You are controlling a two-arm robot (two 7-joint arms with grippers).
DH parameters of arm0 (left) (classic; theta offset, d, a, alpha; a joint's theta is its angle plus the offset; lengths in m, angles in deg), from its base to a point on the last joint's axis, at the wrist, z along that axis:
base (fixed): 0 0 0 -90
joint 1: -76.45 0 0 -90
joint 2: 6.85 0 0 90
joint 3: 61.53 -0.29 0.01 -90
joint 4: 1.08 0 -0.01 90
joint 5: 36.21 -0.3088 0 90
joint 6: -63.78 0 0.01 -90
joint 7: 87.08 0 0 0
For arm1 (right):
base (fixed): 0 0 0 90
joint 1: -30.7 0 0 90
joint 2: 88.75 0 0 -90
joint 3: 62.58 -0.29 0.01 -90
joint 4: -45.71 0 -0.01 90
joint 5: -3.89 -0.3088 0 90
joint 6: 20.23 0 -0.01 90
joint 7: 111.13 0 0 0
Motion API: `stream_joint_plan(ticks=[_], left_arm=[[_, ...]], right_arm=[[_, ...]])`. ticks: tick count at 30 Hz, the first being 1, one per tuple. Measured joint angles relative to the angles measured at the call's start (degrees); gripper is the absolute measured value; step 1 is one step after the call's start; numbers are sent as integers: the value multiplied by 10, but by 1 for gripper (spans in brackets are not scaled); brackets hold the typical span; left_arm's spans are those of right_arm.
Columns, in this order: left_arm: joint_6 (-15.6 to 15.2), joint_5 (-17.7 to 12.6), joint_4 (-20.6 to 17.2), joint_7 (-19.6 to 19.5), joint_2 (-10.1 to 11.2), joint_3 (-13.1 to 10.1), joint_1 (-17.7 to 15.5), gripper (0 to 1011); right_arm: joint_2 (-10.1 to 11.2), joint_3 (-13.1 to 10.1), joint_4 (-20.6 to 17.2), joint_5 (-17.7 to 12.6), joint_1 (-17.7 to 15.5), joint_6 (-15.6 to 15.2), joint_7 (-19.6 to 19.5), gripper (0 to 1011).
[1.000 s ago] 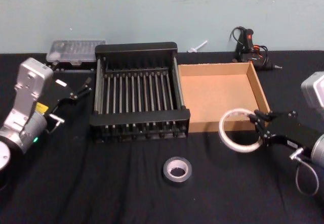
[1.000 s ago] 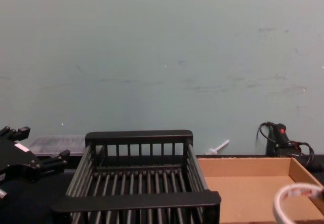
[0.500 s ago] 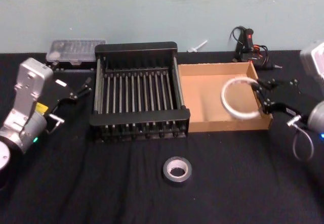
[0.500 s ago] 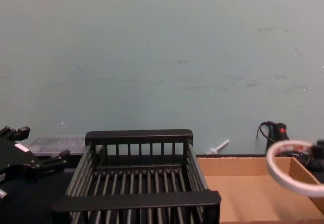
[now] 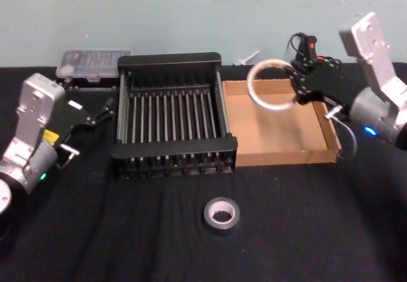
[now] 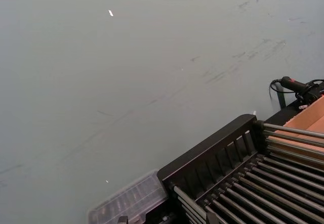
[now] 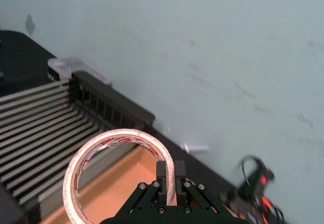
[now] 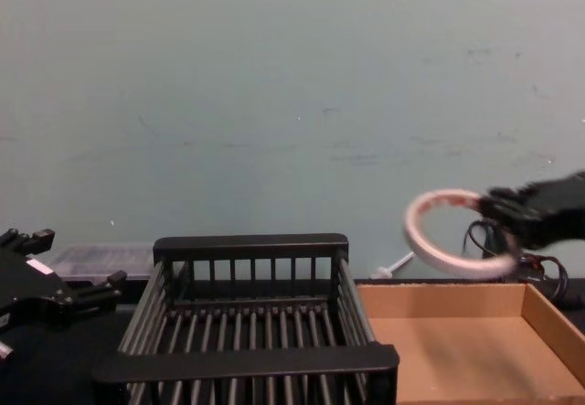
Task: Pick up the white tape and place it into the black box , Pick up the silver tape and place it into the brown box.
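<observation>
Black cloth covers the surface (image 5: 318,231), which carries everything. Largest on it is the black box (image 5: 172,113), a slatted crate, with the brown box (image 5: 280,151) touching its right side, a shallow cardboard tray. Left gripper (image 5: 102,113) rests beside the crate's left wall, its fingers spread apart and grasping nothing. Right gripper (image 5: 299,84) is raised above the brown box, fingers clenched on the rim of the white tape (image 5: 270,84), which hangs in the air over the tray's rear left part, near the crate's right rim. In the right wrist view the tape (image 7: 119,171) shows red marks on its inner core. Silver tape (image 5: 222,213) lies flat on the cloth in front of both boxes, well apart from either gripper.
</observation>
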Motion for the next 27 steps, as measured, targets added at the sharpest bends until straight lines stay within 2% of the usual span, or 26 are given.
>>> stream_joint_plan(ticks=[2,4,5,8,14,15,18,22,27], left_arm=[[0,0,0,0,0,0,0,1001],[0,0,0,0,0,0,0,1001],[0,0,0,0,0,0,0,1001],[0,0,0,0,0,0,0,1001],[0,0,0,0,0,0,0,1001],[0,0,0,0,0,0,0,1001],[0,0,0,0,0,0,0,1001],[0,0,0,0,0,0,0,1001],[0,0,0,0,0,0,0,1001]], right_arm=[[-9,7,15,5,14,11,2,99],[-28,20,45,16,41,39,6,99],[-28,20,45,16,41,39,6,99],[-49,38,82,29,71,75,16,99],[-83,65,141,47,110,129,27,99],[-83,65,141,47,110,129,27,99],[-105,78,179,57,128,159,28,99],[-126,88,213,62,142,185,30,99],[-145,95,247,67,154,201,31,99]])
